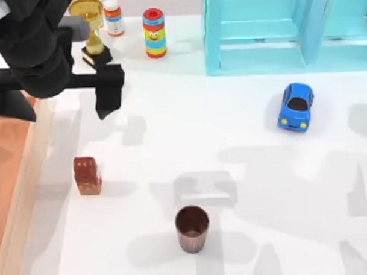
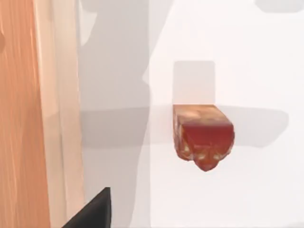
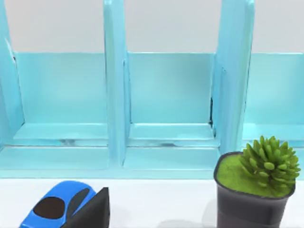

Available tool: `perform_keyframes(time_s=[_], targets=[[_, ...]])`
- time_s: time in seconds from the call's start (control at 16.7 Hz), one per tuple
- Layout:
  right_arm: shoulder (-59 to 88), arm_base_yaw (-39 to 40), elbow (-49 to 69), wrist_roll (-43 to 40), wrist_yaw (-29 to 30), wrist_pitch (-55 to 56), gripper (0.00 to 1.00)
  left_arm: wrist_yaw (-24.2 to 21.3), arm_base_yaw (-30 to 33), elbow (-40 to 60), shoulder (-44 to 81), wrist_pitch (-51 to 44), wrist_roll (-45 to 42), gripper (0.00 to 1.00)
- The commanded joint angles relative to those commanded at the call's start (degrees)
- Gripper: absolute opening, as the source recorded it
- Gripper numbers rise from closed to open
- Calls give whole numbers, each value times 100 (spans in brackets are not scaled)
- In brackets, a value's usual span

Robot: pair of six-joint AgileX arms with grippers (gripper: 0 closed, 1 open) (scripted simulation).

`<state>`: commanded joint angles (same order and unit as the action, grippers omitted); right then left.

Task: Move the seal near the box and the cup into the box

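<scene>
Two task items stood on the white table (image 1: 245, 171). The seal (image 1: 87, 175) sat upright just beside the box (image 1: 28, 179) at the table's left, apart from the tan rim. The cup (image 1: 192, 228) stood upright near the front edge, well apart from the box and right of the seal.

The left gripper (image 1: 108, 92) hung above the table behind the seal, near the box's rim, holding nothing; whether its fingers were spread or closed could not be told. In the left wrist view the seal (image 2: 203, 140) lay below the camera with the box rim (image 2: 61, 118) alongside.

The right arm was parked — its wrist view faced the shelf (image 3: 166, 109), the car (image 3: 59, 206) and a potted plant (image 3: 259, 185), and its gripper's state could not be told either.

Judgement: the seal's placement looked done; the cup step was not yet begun. The next move calls for a gripper to descend over the cup, close on its ribbed sides, lift it upright and carry it left over the rim — clearing the seal on the way.
</scene>
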<state>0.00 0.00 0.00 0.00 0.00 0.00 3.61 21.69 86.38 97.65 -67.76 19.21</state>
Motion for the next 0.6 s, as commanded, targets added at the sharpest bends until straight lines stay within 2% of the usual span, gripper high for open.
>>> perform_keyframes(time_s=[0.36, 0.6], targets=[[0, 0, 0, 0, 0, 0, 100, -23, 77, 53, 107, -42, 82, 100], [0, 0, 0, 0, 0, 0, 100, -163, 896, 338, 621, -244, 962, 100]])
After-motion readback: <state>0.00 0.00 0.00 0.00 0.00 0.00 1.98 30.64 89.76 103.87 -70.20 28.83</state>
